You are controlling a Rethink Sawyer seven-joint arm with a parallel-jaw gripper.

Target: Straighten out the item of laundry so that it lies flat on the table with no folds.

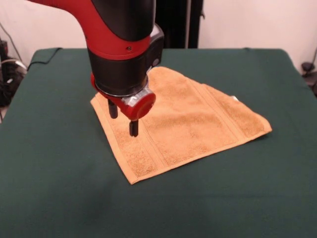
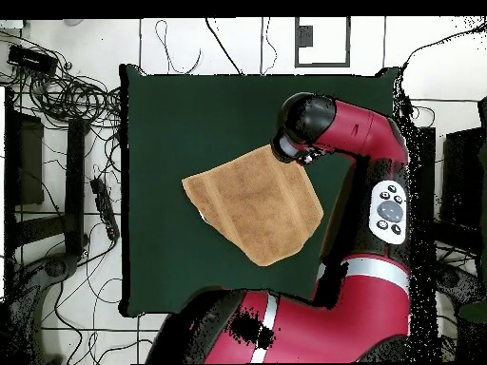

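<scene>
The two dark fingers (image 1: 133, 128) stood apart, holding nothing, over the orange-tan towel (image 1: 193, 124) mid-frame on the green table (image 1: 59, 188); seemingly between pulls, a folded far corner wanted gripping next.

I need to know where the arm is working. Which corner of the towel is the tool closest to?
The tool hangs closest to the towel's near corner in the front view; the left and right corners lie clear of it.
</scene>
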